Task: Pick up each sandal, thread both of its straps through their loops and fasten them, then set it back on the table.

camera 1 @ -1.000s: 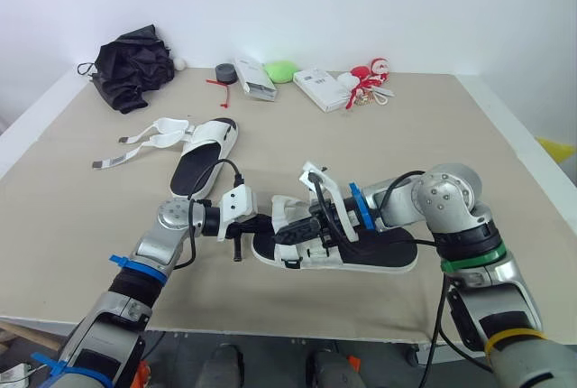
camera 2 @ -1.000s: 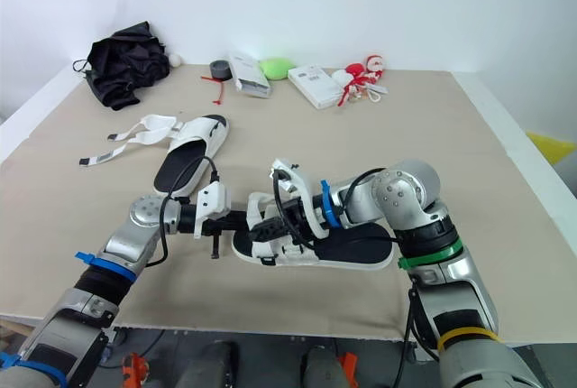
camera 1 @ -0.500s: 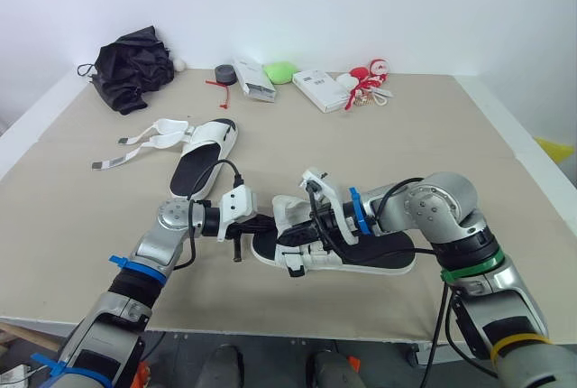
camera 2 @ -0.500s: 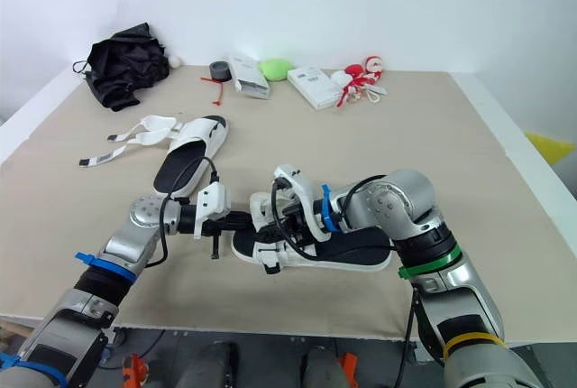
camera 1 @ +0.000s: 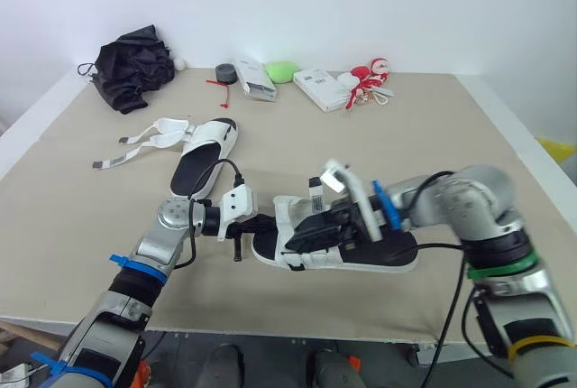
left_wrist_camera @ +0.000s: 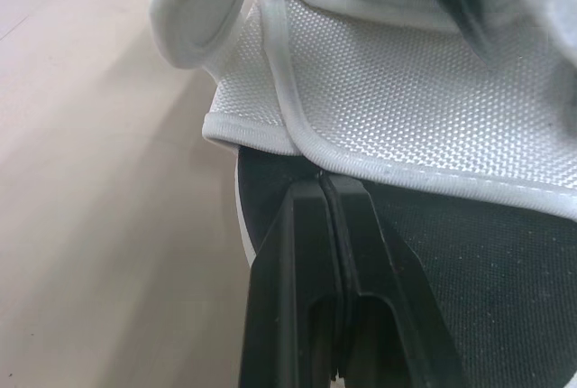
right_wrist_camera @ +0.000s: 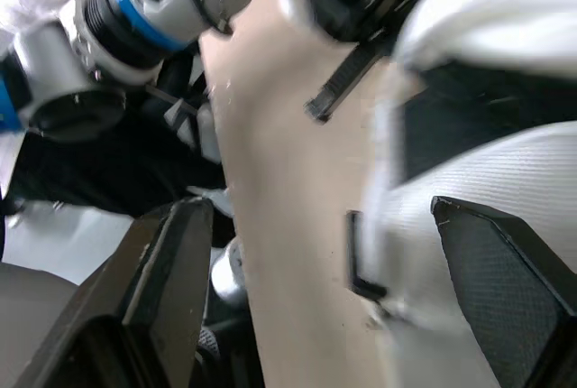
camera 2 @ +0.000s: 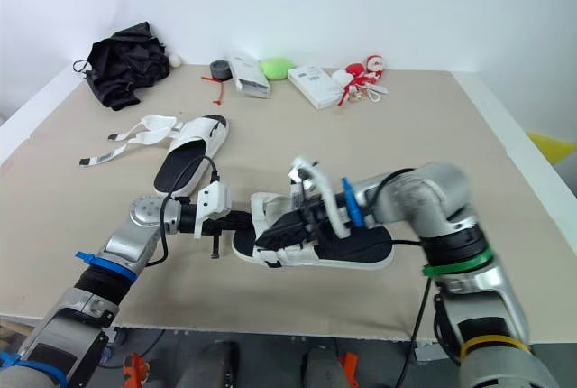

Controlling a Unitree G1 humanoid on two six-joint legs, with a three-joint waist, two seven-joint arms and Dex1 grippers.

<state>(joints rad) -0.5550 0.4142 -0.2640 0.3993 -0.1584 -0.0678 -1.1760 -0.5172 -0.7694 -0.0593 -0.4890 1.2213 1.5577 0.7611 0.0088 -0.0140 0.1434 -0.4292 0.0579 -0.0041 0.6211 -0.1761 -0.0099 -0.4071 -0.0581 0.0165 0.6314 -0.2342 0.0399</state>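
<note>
- Pinching with my left gripper (left_wrist_camera: pixel 323 182) — its fingers are pressed together on the hem of the white strap (left_wrist_camera: pixel 406 90).
- My right gripper (camera 1: pixel 311 233) is spread wide beside the same strap, gripping nothing.
- The near sandal (camera 1: pixel 383 254) lies flat on the table (camera 1: pixel 433 135) near its front edge — the other sandal (camera 1: pixel 203 158) is behind-left, straps loose.

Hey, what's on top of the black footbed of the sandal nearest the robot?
White mesh straps arch over the front of the footbed, and the right gripper, fingers open, is over them. The footbed's front beneath them is covered; the heel half lies bare.
</note>
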